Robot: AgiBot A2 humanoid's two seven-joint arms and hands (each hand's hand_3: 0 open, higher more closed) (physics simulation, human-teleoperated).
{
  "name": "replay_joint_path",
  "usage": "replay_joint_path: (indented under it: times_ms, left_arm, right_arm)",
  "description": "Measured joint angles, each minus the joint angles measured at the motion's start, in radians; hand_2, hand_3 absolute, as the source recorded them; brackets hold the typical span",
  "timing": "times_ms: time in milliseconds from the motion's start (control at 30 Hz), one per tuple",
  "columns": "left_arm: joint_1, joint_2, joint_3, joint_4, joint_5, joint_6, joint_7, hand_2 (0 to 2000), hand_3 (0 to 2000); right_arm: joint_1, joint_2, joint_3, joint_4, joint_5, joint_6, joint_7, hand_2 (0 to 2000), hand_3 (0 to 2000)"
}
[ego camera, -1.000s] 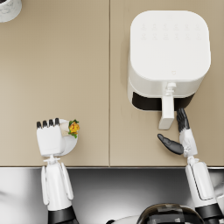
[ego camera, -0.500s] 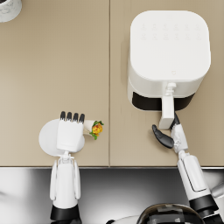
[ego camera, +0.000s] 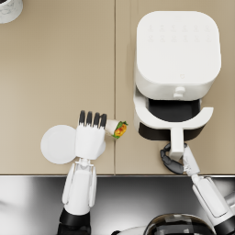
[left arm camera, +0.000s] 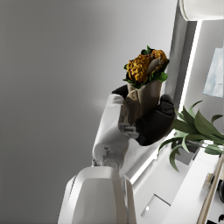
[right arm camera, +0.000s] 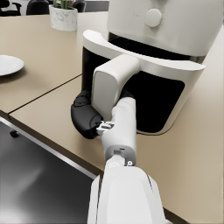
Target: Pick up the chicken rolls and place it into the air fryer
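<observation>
**Head view: roll lifted clear, drawer partly drawn out**

Head view shows the left robot hand (ego camera: 90, 137) gripping the chicken roll (ego camera: 116, 128), its filling end pointing toward the air fryer (ego camera: 176, 55). The left wrist view confirms it: dark fingers (left arm camera: 153, 124) wrap the paper sleeve while the orange filling and green leaves stick out beyond them. The right robot hand (ego camera: 173, 158) grips the drawer handle (ego camera: 176, 141); the right wrist view shows its dark fingers (right arm camera: 85, 116) curled around the handle's side.

Compared with a second ago, the left robot hand has carried the roll off the white plate (ego camera: 57, 144) and rightward, so it now sits between plate and fryer, held above the desk (ego camera: 59, 73). Meanwhile the drawer (ego camera: 173, 117) has slid partly out from the fryer body, exposing its dark basket. Judging from this, pickup is done and the drawer is partly open; what remains is pulling it further, moving the roll across the short gap and lowering it into the basket.

Counted: one chicken roll, one air fryer with one drawer, one plate, one pale pot (ego camera: 9, 9) at the desk's far corner, two robot hands.
</observation>
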Motion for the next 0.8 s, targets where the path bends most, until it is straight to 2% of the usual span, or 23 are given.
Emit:
replay_joint_path:
  times_ms: [100,233,367,433,667,733,800]
  left_arm:
    - [0.024,0.018,0.036,-0.02,0.0,0.066,0.031,2000,2000]
    - [0.046,0.041,0.082,-0.033,-0.001,0.094,0.045,2000,2000]
    - [0.087,0.08,0.133,-0.021,-0.001,0.102,0.048,2000,2000]
    - [0.11,0.104,0.159,-0.005,-0.001,0.104,0.049,2000,2000]
    - [0.197,0.195,0.269,0.057,-0.307,0.106,0.05,2000,2000]
    - [0.22,0.221,0.311,0.092,-0.361,0.107,0.05,2000,2000]
    - [0.241,0.245,0.346,0.134,-0.389,0.107,0.05,2000,2000]
  right_arm:
    - [-0.03,0.131,0.072,0.109,-0.001,0.012,0.0,2000,2000]
    - [-0.018,0.273,0.174,0.197,-0.002,-0.004,0.001,2000,2000]
    - [-0.02,0.346,0.234,0.252,-0.003,-0.039,0.002,2000,2000]
    - [-0.037,0.36,0.237,0.276,-0.003,-0.051,0.002,2000,2000]
    - [-0.095,0.395,0.243,0.336,-0.004,-0.081,0.004,2000,2000]
    - [-0.285,0.253,0.075,0.368,-0.004,-0.065,0.002,2000,2000]
    - [-0.289,0.233,0.04,0.356,-0.004,-0.005,0.003,2000,2000]
